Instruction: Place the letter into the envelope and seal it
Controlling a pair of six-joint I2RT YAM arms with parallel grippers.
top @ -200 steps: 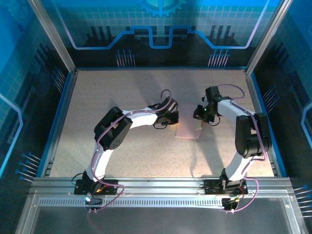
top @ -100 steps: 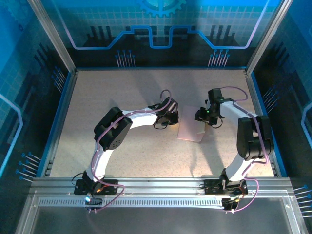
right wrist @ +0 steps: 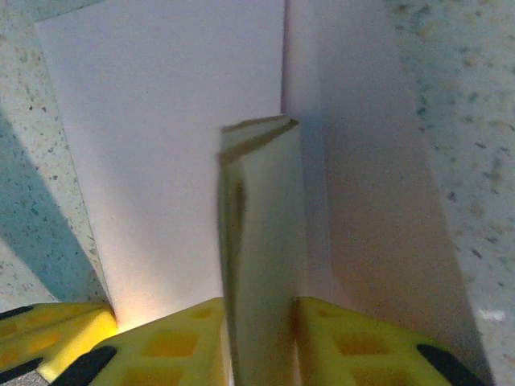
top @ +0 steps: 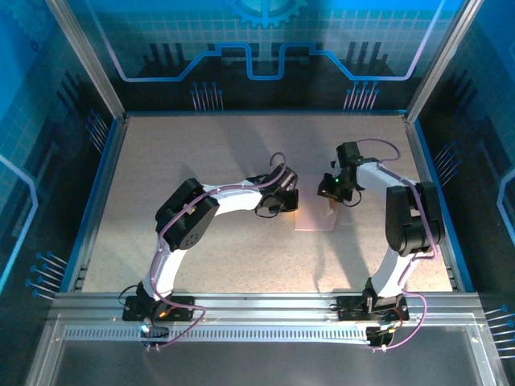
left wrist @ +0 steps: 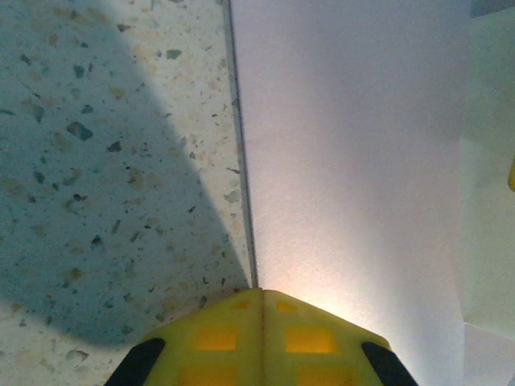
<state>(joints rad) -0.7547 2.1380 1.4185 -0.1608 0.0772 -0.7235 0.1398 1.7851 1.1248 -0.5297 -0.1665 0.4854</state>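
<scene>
Fingers [right wrist: 338,342] of right gripper [right wrist: 259,318] closing around folded letter [right wrist: 261,209], lower centre; likely light, limp, best held near fold. Left gripper [left wrist: 261,305] closed at envelope [left wrist: 354,161] edge.

In the top view the envelope [top: 314,221] is partly hidden under the left claw [top: 290,205] and the right claw [top: 331,203], whose fingers are too small to tell apart. In the left wrist view the upper edge cuts the envelope, the right edge cuts the letter [left wrist: 487,161], and a small yellow bit [left wrist: 512,173] there cannot be identified. In the right wrist view the letter's lower end is hidden between the right claw's fingers.
</scene>
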